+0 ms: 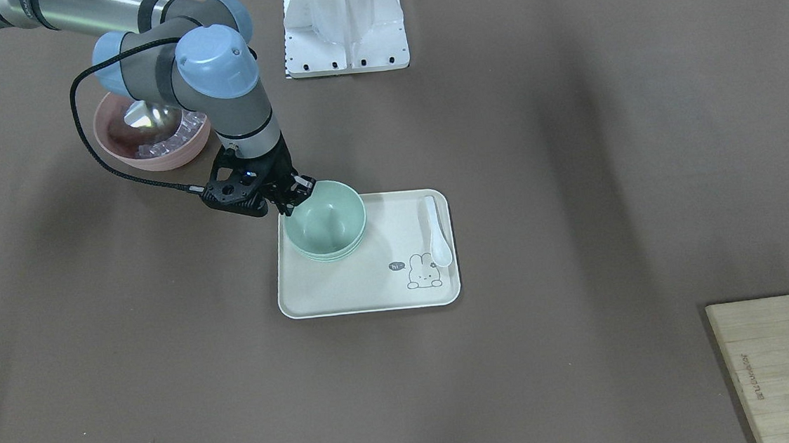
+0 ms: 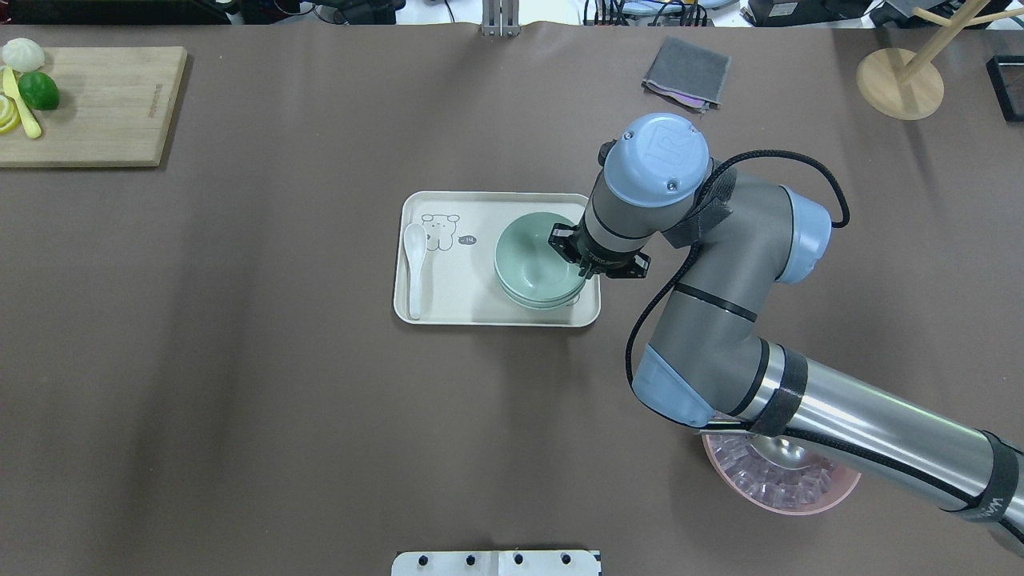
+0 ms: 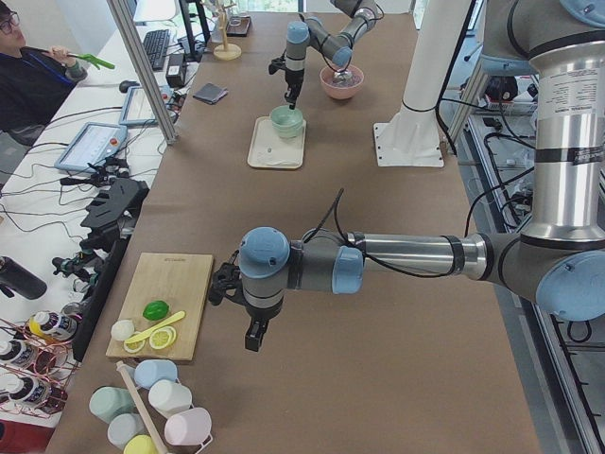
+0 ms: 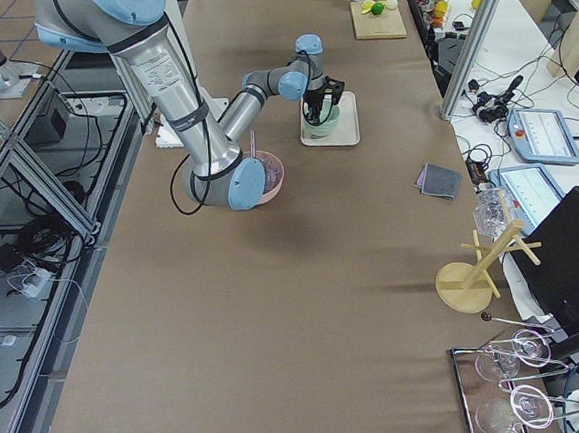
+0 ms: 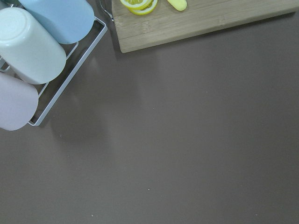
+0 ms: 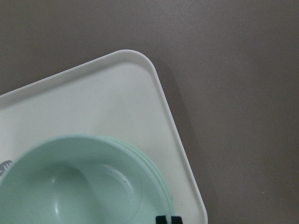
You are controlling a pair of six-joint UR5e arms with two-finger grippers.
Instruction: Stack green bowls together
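right gripper [image 1: 296, 194] pinches the top bowl's [image 1: 327, 216] rim. it sits nested in two more bowls [image 1: 330, 257] on the tray [image 1: 365, 294], apart from the spoon [image 1: 438, 236]. left gripper [image 3: 253, 334] hovers beside the board [image 3: 170, 293]; spread or pressed together, can't tell.

bowls [image 1: 327, 220] nested on tray [image 1: 357, 288] | spoon [image 1: 438, 236] on tray, apart from bowls

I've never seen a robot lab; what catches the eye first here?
A nested stack of green bowls sits on a cream tray mid-table, the right gripper at the top bowl's rim. A larger pink bowl lies partly hidden under that arm.
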